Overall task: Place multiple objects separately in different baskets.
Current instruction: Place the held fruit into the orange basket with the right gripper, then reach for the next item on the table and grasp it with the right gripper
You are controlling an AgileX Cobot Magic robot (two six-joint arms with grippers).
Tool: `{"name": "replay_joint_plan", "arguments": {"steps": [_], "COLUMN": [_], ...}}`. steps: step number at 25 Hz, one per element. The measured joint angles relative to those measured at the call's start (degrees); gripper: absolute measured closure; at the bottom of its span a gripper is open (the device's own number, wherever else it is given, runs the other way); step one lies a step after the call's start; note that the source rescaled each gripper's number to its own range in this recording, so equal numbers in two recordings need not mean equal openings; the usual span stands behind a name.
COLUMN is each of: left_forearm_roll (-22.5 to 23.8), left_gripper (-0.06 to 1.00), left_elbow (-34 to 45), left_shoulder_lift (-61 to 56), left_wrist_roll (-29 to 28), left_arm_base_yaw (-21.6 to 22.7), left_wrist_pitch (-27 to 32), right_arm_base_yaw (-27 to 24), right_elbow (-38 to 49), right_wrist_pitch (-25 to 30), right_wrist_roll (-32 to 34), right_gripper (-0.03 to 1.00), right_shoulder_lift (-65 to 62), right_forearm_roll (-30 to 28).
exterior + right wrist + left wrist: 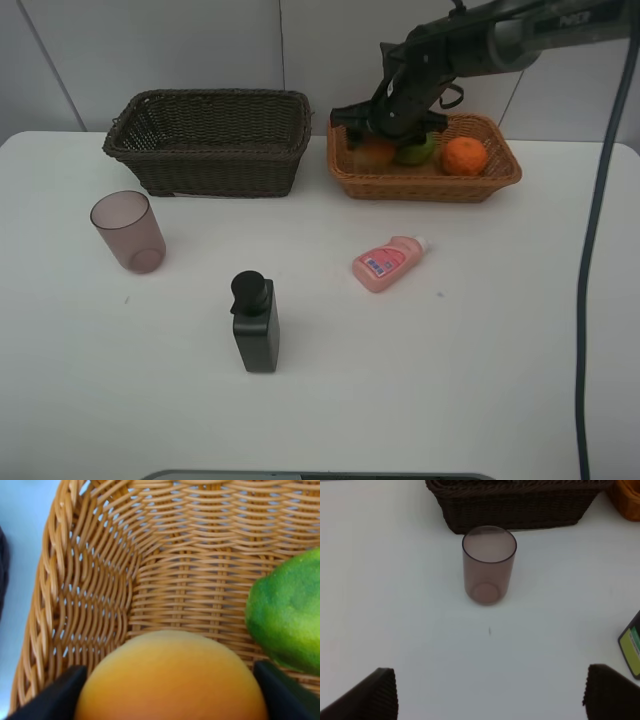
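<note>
White table (480, 390), contents as laid. Dark brown basket (210, 165): the deeper one, far side, left of the high view. Light tan basket (430, 188): shallower, just beside it on the right, with three fruits in a row. These are a reddish-orange fruit (372, 153) at the left end, a green fruit (420, 151) in the middle and an orange (465, 156) at the right end. Cup (128, 232): translucent purplish-brown, upright, mouth up, in front of the dark basket's left corner and apart from it. Black pump bottle (256, 325): upright, near the table's middle, towards the front. Pink bottle (388, 264): on its side, white cap pointing towards the tan basket, well apart from it. Right gripper (383, 130): lowered into the tan basket's left end over the reddish-orange fruit. One black finger (55, 697) stands at each flank of the fruit, close against it; whether they press on it or stand just clear cannot be told. Left gripper (490, 690): seen only in its own wrist view, fingers (612, 692) spread wide over bare table, nothing between them, facing the cup.
</note>
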Motion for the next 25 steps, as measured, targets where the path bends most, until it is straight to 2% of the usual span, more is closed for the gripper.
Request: {"name": "replay_joint_plan", "arguments": {"steps": [2,3,6,11,21,25], "left_forearm_roll": [0.0,0.0,0.0,0.0,0.0,0.0], "left_gripper": [-0.01,-0.01,-0.01,-0.01,-0.01,-0.01], "left_elbow": [0.0,0.0,0.0,0.0,0.0,0.0], "left_shoulder_lift": [0.0,0.0,0.0,0.0,0.0,0.0], "left_wrist_roll": [0.0,0.0,0.0,0.0,0.0,0.0], "left_arm_base_yaw": [0.0,0.0,0.0,0.0,0.0,0.0], "left_wrist_pitch": [0.0,0.0,0.0,0.0,0.0,0.0], "right_arm_base_yaw": [0.0,0.0,0.0,0.0,1.2,2.0], "right_elbow": [0.0,0.0,0.0,0.0,0.0,0.4], "right_wrist_pitch": [0.3,0.6,2.3,7.2,27.8,32.6], "right_wrist_roll": [0.0,0.0,0.1,2.8,3.5,4.1], "right_gripper": [0.3,0.25,0.19,0.18,0.16,0.16], "right_shoulder_lift": [0.0,0.0,-0.7,-4.8,-10.5,-10.7], "right_forearm_roll": [0.0,0.0,0.2,2.3,2.6,2.9]}}
